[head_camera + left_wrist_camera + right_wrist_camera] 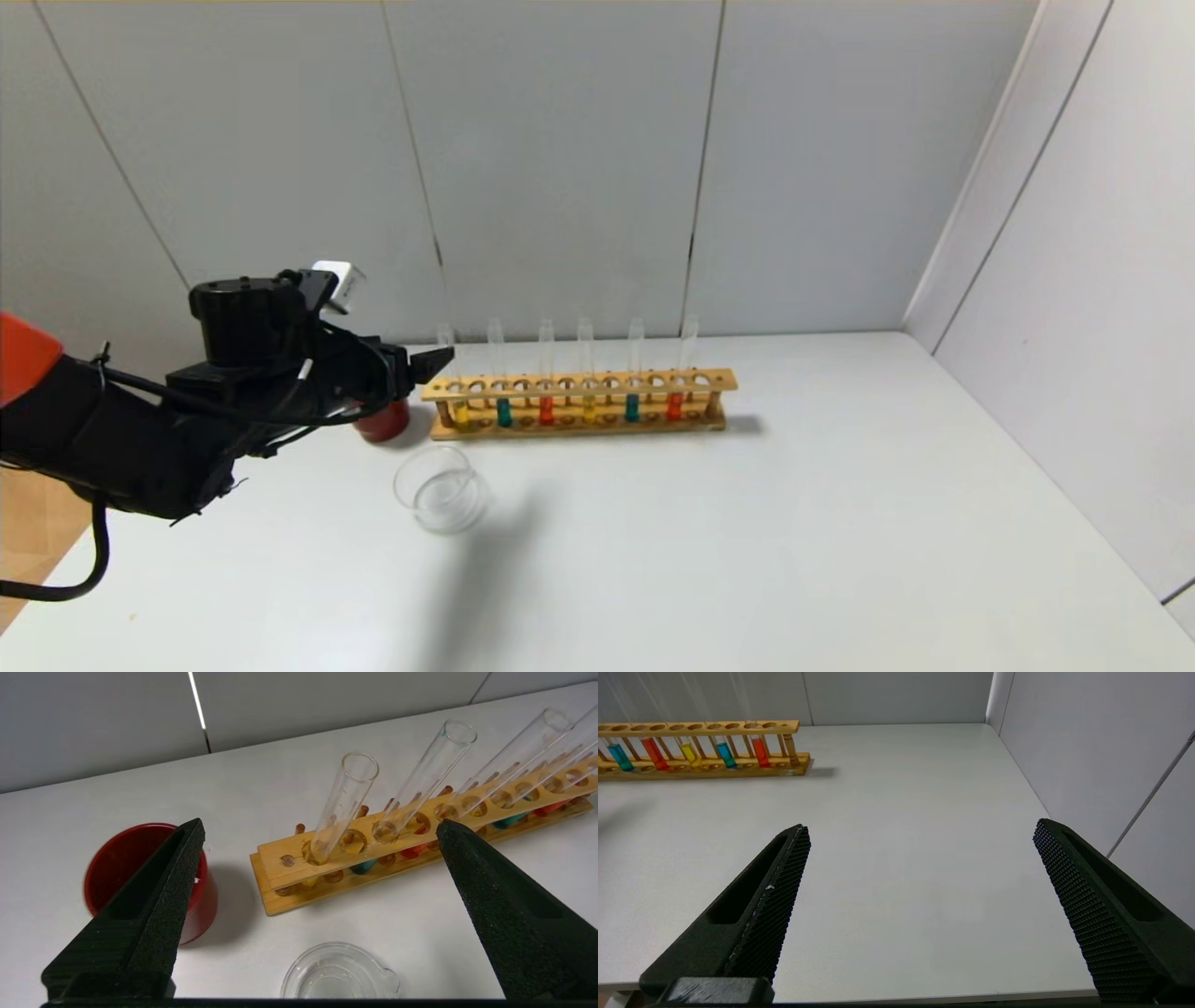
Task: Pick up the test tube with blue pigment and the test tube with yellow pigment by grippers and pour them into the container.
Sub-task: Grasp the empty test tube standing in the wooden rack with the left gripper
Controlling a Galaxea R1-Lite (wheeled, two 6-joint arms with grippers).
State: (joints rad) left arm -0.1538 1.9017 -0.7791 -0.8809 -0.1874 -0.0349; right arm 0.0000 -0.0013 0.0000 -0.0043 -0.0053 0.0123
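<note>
Wooden rack (pixel 579 403) tan; cup (pixel 383 420) dark red; table (pixel 747 541) white; left end effector (pixel 320 828) black.

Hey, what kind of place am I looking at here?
Probably a mock chemistry bench for robot trials: a wooden test tube rack with coloured liquids, a clear glass container, and a white table walled by plain grey panels. The left pincer hovers open near the rack.

The head camera is looking down from high up at the whole table (pixel 747 523); the left wrist camera is sitting close to the rack (pixel 299 868), peering down over it; the right wrist camera is looking low across the table from farther off; all three are seeing the rack.
</note>
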